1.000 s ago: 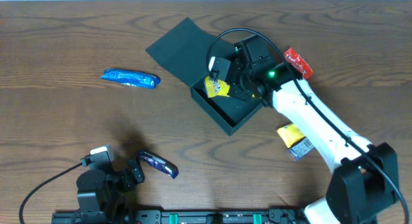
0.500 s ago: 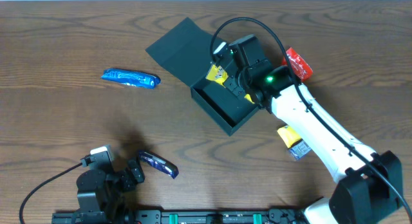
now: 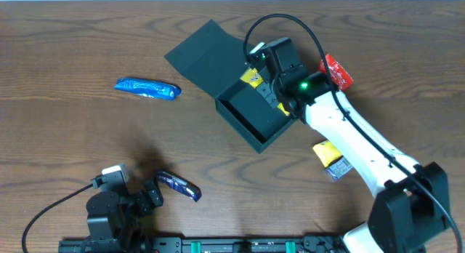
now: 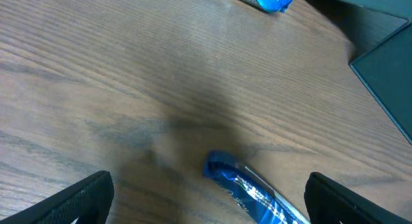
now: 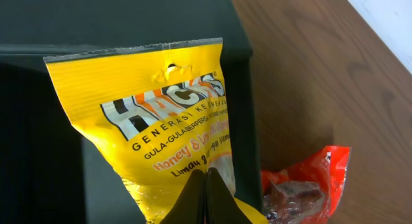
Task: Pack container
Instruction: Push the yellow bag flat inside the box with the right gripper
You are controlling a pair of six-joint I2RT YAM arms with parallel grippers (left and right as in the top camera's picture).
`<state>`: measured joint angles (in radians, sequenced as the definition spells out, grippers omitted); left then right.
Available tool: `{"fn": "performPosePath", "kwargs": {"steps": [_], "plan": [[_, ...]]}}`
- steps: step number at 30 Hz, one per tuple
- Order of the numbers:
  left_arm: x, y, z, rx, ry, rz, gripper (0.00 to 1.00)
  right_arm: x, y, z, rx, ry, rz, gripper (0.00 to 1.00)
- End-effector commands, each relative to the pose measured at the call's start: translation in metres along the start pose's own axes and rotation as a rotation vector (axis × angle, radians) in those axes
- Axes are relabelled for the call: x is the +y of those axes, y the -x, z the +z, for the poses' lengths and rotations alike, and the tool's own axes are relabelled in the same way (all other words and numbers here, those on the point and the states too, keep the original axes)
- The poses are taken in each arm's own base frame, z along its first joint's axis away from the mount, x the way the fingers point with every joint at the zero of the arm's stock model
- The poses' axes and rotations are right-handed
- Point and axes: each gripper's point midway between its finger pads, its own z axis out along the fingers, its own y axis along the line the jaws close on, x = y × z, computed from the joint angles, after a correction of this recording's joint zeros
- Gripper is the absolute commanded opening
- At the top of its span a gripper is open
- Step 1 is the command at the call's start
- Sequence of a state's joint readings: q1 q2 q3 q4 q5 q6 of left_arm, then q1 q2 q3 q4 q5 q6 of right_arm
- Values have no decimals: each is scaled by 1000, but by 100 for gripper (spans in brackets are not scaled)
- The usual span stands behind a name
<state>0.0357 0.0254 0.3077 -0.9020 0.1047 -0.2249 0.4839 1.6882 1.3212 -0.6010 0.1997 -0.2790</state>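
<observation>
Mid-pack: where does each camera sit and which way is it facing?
Overhead: fixed above the table, looking down on the container; left arm and right arm show.
Left wrist: low over the table, facing the dark blue packet; its open fingers frame the bottom corners.
Right wrist: over the container's rim, looking down at the yellow packet pinched in the shut right gripper.
Shared: the red packet shows in overhead and right wrist views.

White right arm [image 3: 350, 134], black wrist [image 3: 280, 58], green LED [image 3: 306, 84], cable [image 3: 283, 16].
</observation>
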Motion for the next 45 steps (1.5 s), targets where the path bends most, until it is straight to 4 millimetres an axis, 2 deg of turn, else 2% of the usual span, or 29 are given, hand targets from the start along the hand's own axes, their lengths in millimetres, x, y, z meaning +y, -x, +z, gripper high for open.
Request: {"fn": "performPosePath", "kwargs": {"steps": [1,9,13,26,32,38,41,45], "plan": [[7,-19,3,71,27,2,95,-12,-4,2,9,-32,39,2],[7,-19,3,71,27,2,95,-9,-26,28,-7,-47,59,2],[7,-19,3,71,27,2,95,-1,-35,36,-13,-4,67,2],[7,-19,3,71,27,2,95,5,-59,62,-89,-35,93,1],[7,-19,3,71,27,2,96,10,-43,51,-115,-25,79,1],[7,-19,3,71,27,2,95,17,-28,10,-118,-1,99,1],[7,-19,3,71,27,2,95,25,-34,-5,-82,30,208,1],[7,-19,3,71,27,2,95,44,-55,-1,17,125,298,1]]}}
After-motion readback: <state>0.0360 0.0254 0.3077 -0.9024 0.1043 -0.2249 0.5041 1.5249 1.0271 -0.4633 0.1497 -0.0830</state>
